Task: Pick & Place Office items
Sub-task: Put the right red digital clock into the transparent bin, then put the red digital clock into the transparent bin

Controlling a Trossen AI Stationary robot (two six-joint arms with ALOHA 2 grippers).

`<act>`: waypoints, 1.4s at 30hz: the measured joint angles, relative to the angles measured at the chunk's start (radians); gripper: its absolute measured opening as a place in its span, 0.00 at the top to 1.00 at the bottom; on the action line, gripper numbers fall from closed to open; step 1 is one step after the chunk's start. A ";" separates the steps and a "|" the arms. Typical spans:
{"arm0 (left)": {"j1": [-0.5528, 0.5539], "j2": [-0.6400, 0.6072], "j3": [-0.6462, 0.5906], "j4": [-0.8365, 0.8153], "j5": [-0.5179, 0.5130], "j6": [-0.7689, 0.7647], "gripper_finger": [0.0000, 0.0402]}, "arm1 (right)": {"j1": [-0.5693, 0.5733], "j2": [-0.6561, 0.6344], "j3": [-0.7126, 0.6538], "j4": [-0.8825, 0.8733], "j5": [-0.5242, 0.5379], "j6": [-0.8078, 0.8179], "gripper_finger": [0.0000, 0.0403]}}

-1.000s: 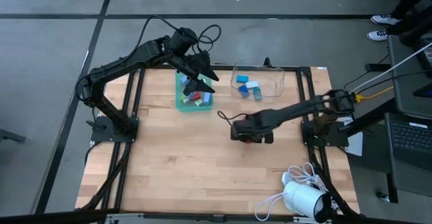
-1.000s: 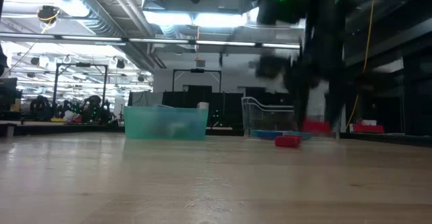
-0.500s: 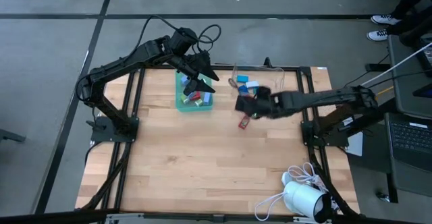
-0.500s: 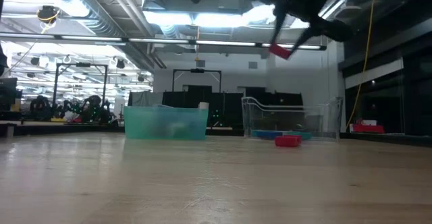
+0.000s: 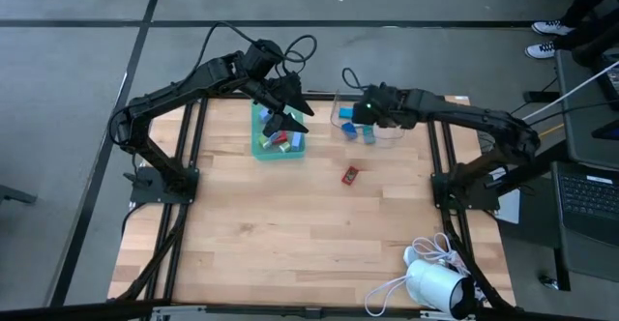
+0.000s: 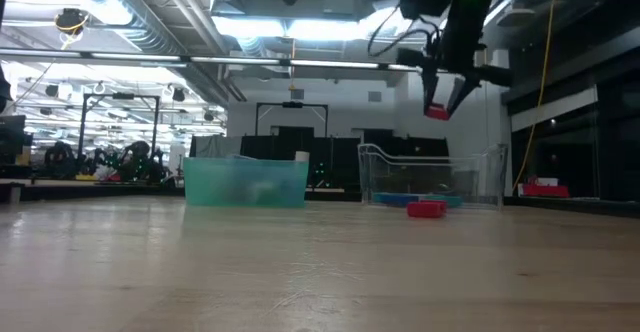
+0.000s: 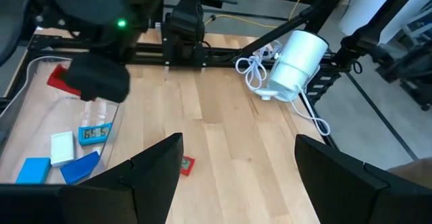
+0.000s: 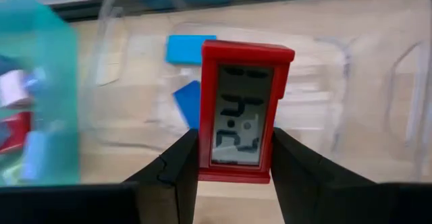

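**Red piece carried over bin**

Left gripper (image 5: 287, 116) hangs wide and empty above the teal tray (image 5: 259, 149) near the table's far edge. Right gripper (image 8: 233, 158) pinches a red piece (image 8: 244, 109) above the clear bin (image 5: 398, 114), seemingly for release there; another red piece (image 5: 350, 175) lies mid-table.

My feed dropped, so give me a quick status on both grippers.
Right gripper shut on red item, raised over clear bin. Left gripper open above teal tray. Another red item loose on table.

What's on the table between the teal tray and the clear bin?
Bare wood between teal tray and clear bin, shown in the high view; a red piece lies nearer the camera.
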 joint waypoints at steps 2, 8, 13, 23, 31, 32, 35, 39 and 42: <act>0.000 0.000 0.000 0.000 0.000 0.000 0.31 | -0.033 0.016 0.000 0.000 -0.012 -0.026 0.63; -0.002 0.000 0.000 0.000 -0.002 -0.002 0.31 | -0.106 0.086 0.000 -0.001 -0.111 -0.086 0.41; -0.002 0.000 0.000 0.000 -0.002 -0.009 0.31 | -0.111 0.117 0.000 0.056 -0.128 -0.120 0.24; -0.001 0.000 0.000 0.000 -0.002 -0.008 0.31 | 0.002 0.075 0.043 0.173 -0.209 -0.045 0.27; -0.001 0.000 0.000 0.000 -0.002 0.008 0.31 | 0.269 0.107 0.073 0.348 -0.218 0.126 0.31; -0.001 0.000 0.000 -0.001 -0.002 0.008 0.31 | 0.296 0.119 0.073 0.341 -0.206 0.163 0.31; -0.001 0.000 0.000 -0.003 -0.002 0.009 0.31 | 0.350 0.169 0.073 0.265 -0.206 0.281 0.31; -0.001 0.000 0.000 -0.004 -0.001 0.011 0.31 | 0.398 0.264 0.073 0.176 -0.220 0.409 0.31; -0.001 0.000 0.000 -0.007 0.001 0.017 0.31 | 0.404 0.342 0.073 0.175 -0.286 0.423 0.31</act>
